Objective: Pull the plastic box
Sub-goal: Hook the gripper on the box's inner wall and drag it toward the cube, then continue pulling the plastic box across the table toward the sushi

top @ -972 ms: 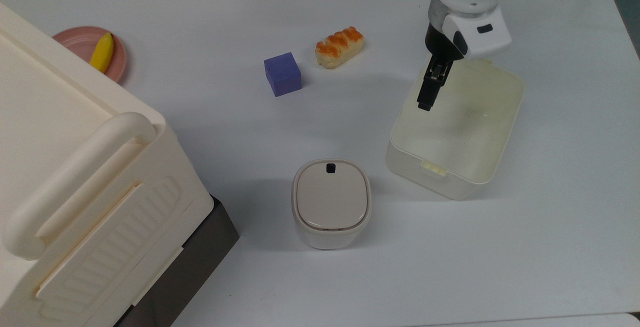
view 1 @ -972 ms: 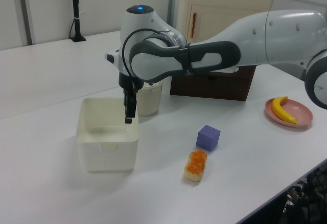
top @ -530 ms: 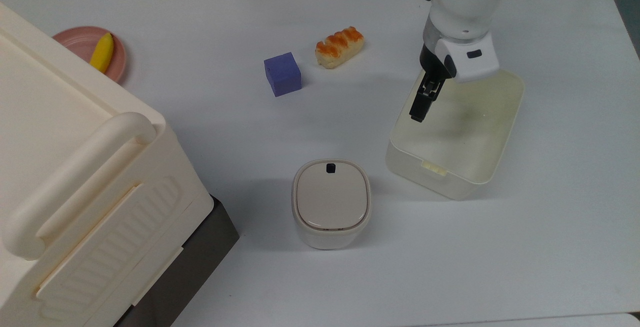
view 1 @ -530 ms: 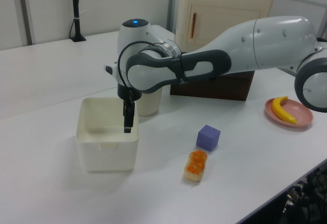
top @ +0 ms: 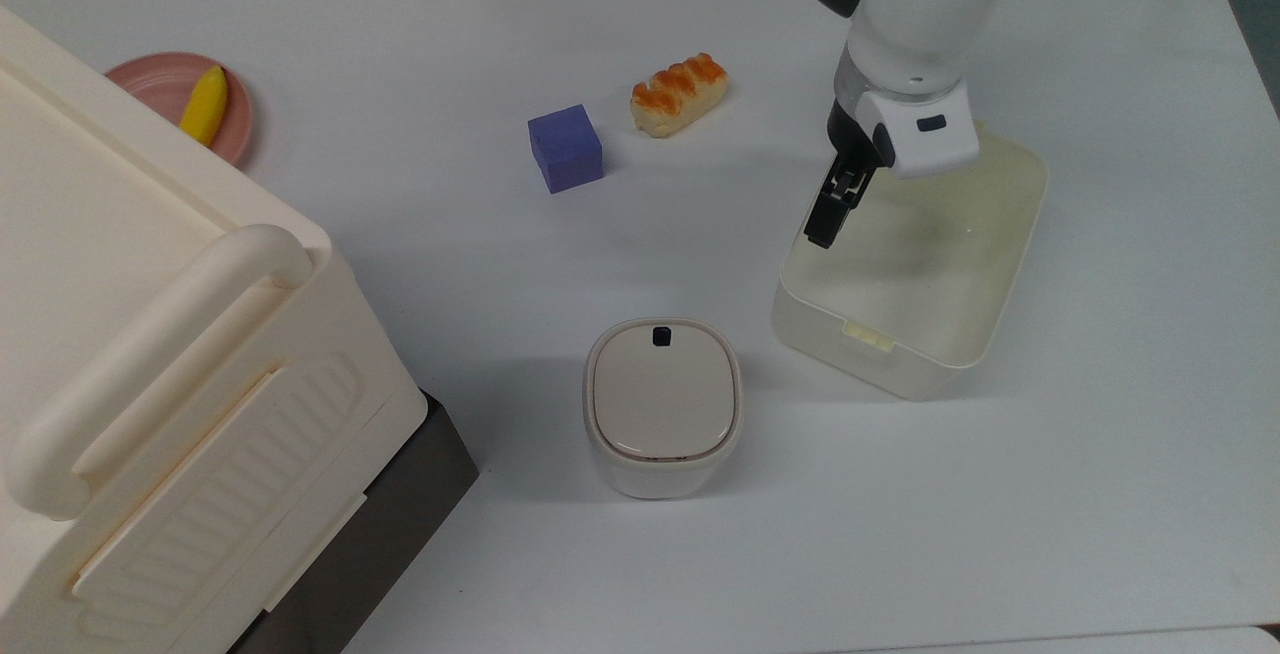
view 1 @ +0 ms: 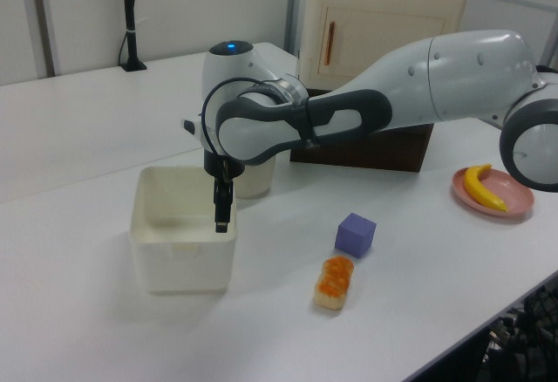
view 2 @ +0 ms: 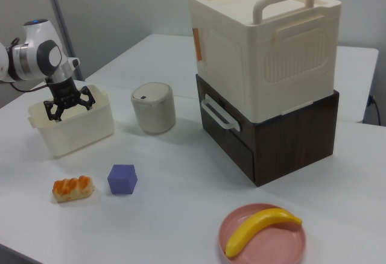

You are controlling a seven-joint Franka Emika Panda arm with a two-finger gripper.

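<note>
While spread wide, end effector (view 2: 68,103) inside plastic box (view 2: 77,128), pointing downward.

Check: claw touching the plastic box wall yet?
Cannot tell. In the left view the claw reaches down at the plastic box rim, but neither contact nor gap shows.

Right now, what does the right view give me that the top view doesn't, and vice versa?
Right view: end effector fingers spread open at the plastic box rim; brown drawer cabinet front. Top view: the box's bare floor and rim clip tab. Both: purple cube, bread, banana, lidded container.
</note>
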